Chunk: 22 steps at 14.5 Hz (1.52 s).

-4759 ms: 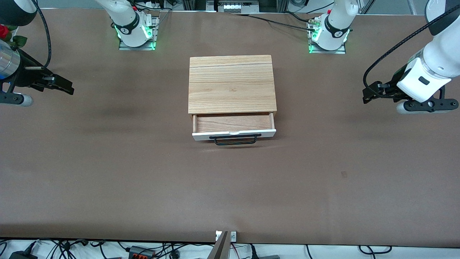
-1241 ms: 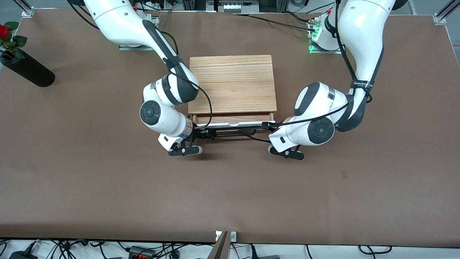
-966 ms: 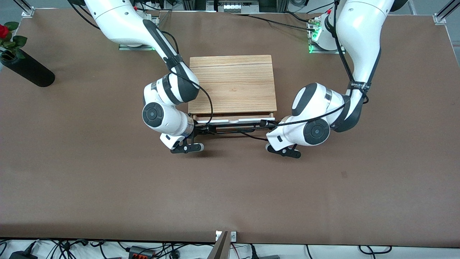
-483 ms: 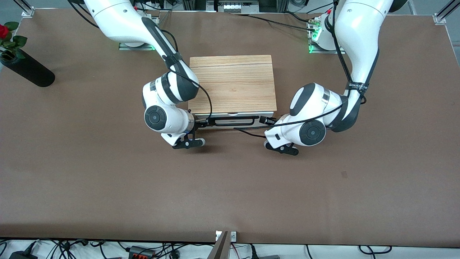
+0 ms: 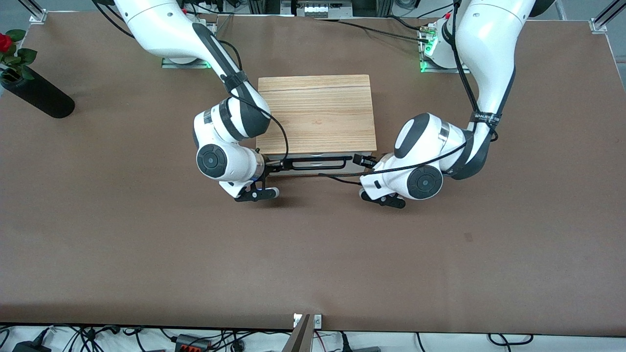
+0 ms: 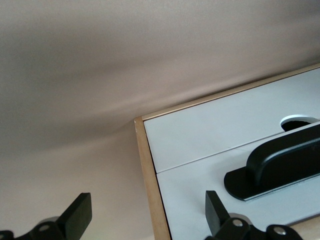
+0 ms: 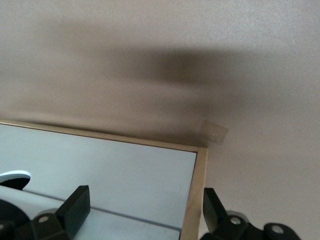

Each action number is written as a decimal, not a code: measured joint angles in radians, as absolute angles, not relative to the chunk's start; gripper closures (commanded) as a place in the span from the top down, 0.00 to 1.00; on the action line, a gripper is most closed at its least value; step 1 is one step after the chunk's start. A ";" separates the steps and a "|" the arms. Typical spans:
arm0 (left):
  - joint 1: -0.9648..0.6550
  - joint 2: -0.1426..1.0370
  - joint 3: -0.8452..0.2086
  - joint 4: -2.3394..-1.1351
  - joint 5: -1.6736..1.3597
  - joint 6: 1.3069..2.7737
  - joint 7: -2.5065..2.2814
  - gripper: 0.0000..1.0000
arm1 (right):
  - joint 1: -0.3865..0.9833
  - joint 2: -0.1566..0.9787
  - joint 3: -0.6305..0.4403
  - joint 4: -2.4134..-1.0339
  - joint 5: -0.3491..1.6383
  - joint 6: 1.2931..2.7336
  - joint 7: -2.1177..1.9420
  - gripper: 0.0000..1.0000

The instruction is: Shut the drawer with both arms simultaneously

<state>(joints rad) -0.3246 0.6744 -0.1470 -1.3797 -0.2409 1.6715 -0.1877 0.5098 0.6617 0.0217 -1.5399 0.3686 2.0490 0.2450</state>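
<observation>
The drawer [image 5: 317,164] is now pushed fully into the wooden box [image 5: 315,113], its white front flush with the casing edge. Half a second ago a thin strip of that front showed past the box, and about a second ago a band of the wood-grain bottom was on show as well. The box sits mid-table, between the two bases.

The right gripper [image 5: 274,165] is at the end of the black handle [image 5: 318,163] toward the right arm's side. Its fingers [image 7: 75,207] are spread apart, straddling the box's corner edge (so the wrist view shows). The left gripper [image 5: 364,159] is at the handle's other end, fingers [image 6: 80,215] likewise spread, one over the table and one over the white front near the handle foot. Both wrists have come much closer to the box since the earliest frame.

A black vase [image 5: 36,95] with a red rose stands at the right arm's end of the table.
</observation>
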 measured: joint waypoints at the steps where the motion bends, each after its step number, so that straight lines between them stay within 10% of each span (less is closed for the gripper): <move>1: -0.325 0.675 -0.147 -1.380 -0.241 1.672 -0.188 1.00 | 0.510 0.662 0.022 -1.539 0.369 2.048 0.246 1.00; 13: -0.234 0.671 -0.128 -1.223 -0.241 1.694 -0.187 1.00 | 0.508 0.578 -0.034 -1.465 0.353 1.978 0.244 1.00; 22: -0.055 0.519 -0.116 -1.119 -0.113 1.544 -0.144 1.00 | 0.500 0.310 -0.142 -1.454 -0.107 1.587 0.239 1.00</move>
<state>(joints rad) -0.0551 0.5191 -0.1157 -1.1187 -0.1127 1.5443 -0.1435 0.5001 0.3105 -0.1422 -1.4538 -0.1071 1.5869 0.2388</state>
